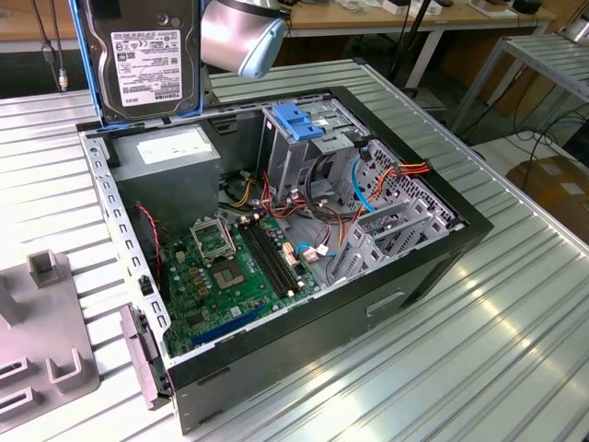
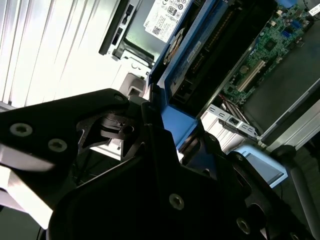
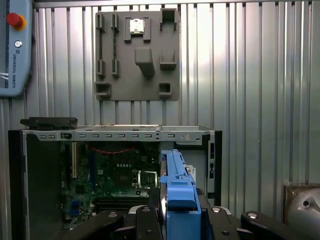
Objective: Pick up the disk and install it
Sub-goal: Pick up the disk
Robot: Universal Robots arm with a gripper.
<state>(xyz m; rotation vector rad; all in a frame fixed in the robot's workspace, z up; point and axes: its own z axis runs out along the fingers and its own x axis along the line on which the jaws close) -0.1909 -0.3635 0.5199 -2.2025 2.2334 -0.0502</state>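
Exterior view: the disk point(image 1: 147, 60) is held upright, aloft over the open case's point(image 1: 433, 267) corner by the power supply point(image 1: 170, 152).
Pincer: in the second wrist view, the pincer point(image 2: 176, 131) is clamped on the disk's blue frame.
Care: squareness to the cage point(image 1: 281, 161) and clearance from the cables point(image 1: 405, 171) are judged essential.
Hidden: the disk's top is cut off and the cage's bay is masked.
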